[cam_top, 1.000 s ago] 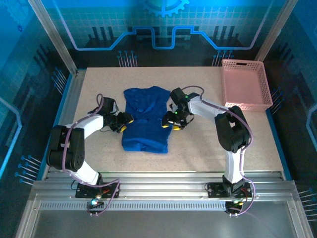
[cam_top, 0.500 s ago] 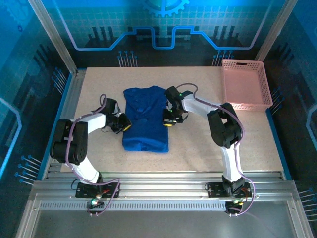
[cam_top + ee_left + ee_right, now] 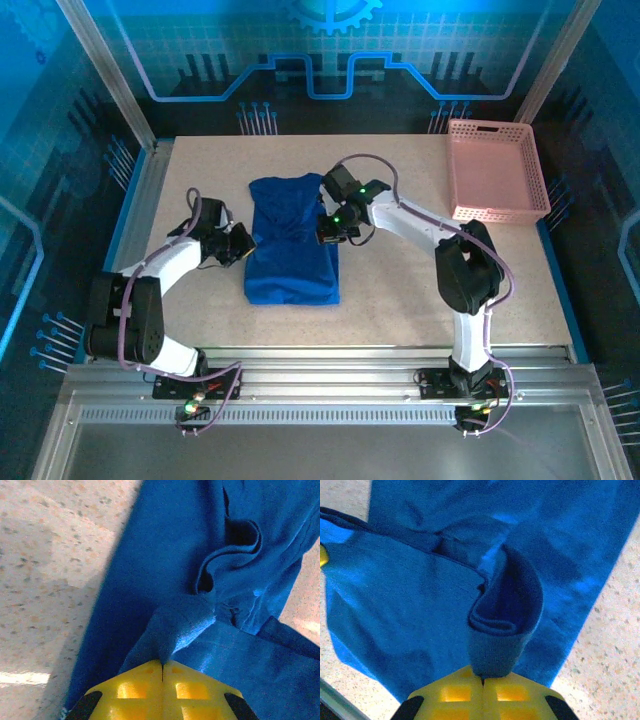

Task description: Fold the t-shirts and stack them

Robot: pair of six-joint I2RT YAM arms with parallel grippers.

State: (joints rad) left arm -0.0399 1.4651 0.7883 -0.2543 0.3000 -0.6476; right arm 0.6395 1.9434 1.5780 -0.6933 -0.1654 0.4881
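One speckled beige tabletop (image 3: 420, 290), wide. Royal-blue soft cotton t-shirt (image 3: 292, 250) lies mid-table as long narrow strip. Pink plastic lattice basket (image 3: 497, 213) at far right corner, well apart. Left gripper (image 3: 161, 667) pinched tight on ruck of shirt's left edge; right gripper (image 3: 482, 678) pinched tight on rolled fold of right edge. Cloth looks light, limp, sure to sag. Hold doubled edges, both sides level.

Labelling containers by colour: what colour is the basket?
The basket is pink, clearest in the top external view.
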